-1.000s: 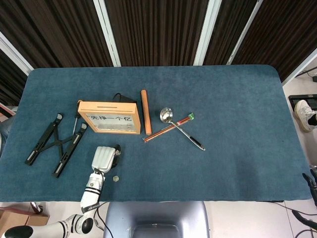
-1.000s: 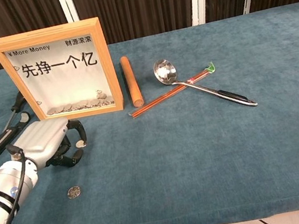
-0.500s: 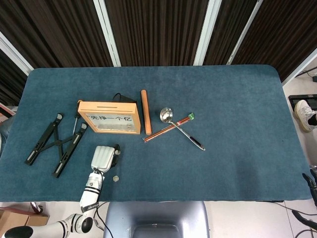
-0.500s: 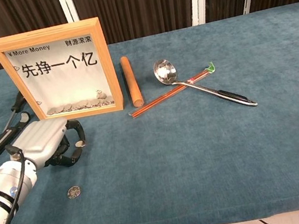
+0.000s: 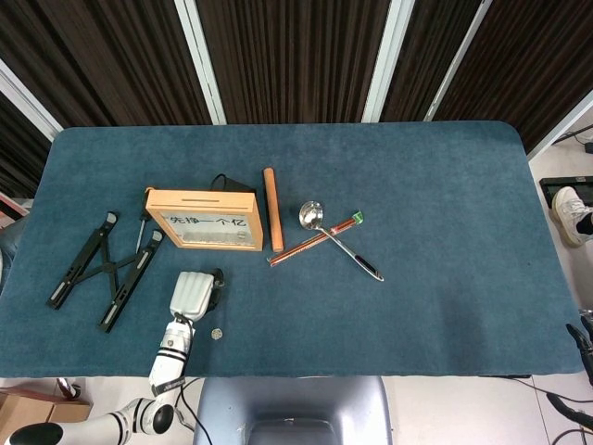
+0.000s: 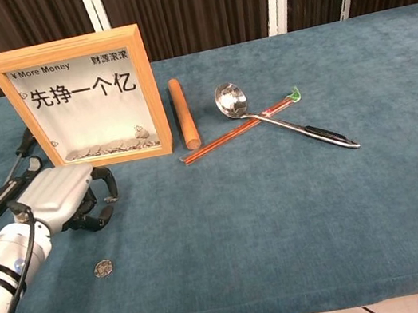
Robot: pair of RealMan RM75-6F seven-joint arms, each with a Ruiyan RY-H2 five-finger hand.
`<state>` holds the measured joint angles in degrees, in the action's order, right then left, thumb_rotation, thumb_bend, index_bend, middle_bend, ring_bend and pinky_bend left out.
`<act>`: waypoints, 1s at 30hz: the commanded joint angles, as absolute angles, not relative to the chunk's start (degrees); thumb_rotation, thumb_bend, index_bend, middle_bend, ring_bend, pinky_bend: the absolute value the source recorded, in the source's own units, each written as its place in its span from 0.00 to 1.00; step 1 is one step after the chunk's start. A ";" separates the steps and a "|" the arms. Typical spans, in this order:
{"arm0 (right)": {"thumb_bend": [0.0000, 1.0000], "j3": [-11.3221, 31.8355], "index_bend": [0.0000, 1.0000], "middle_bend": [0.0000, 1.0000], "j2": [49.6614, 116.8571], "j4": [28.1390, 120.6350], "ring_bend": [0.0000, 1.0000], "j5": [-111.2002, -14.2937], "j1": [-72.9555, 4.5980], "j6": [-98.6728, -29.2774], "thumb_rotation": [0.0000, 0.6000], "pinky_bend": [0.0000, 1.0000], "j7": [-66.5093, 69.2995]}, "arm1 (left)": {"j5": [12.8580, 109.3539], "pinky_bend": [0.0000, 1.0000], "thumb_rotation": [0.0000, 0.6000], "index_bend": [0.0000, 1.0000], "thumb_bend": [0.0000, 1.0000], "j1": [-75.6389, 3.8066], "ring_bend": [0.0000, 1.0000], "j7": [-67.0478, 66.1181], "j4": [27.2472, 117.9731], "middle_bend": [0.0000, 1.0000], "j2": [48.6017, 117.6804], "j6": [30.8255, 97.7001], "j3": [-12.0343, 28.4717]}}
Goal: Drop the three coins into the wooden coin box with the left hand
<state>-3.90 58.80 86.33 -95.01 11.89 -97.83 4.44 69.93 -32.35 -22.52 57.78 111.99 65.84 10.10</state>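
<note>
The left hand [image 6: 67, 199] hovers low in front of the coin box [image 6: 82, 100], fingers curled in, probably pinching a coin though this cannot be seen, while one coin [image 6: 102, 268] lies beside its wrist.

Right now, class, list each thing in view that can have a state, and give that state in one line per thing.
left hand: fingers curled, low over the cloth in front of the box; whether it holds a coin cannot be told.
coin box: upright, coins piled at its bottom.
loose coin: flat on the cloth, apart from the hand.
folding stand: lying open beside the box.
ladle: lying across the chopsticks.
wooden rod: lying flat.
</note>
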 commanded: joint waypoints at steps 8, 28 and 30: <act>0.21 -3.80 0.00 0.00 58.83 86.38 0.00 -94.75 11.92 -97.77 1.00 0.00 4.35 | 70.60 1.00 1.00 0.54 0.41 -32.35 1.00 -20.74 56.47 1.00 112.25 65.79 10.47; 0.21 -3.74 0.00 0.00 58.85 86.60 0.00 -94.62 11.78 -97.44 1.00 0.00 3.97 | 71.26 1.00 1.00 0.54 0.41 -32.18 1.00 -21.49 57.49 1.00 111.40 66.21 10.69; 0.21 -3.72 0.00 0.00 58.85 86.65 0.00 -94.54 11.77 -97.38 1.00 0.00 3.93 | 71.31 1.00 1.00 0.56 0.42 -32.16 1.00 -21.47 57.51 1.00 111.37 66.24 10.69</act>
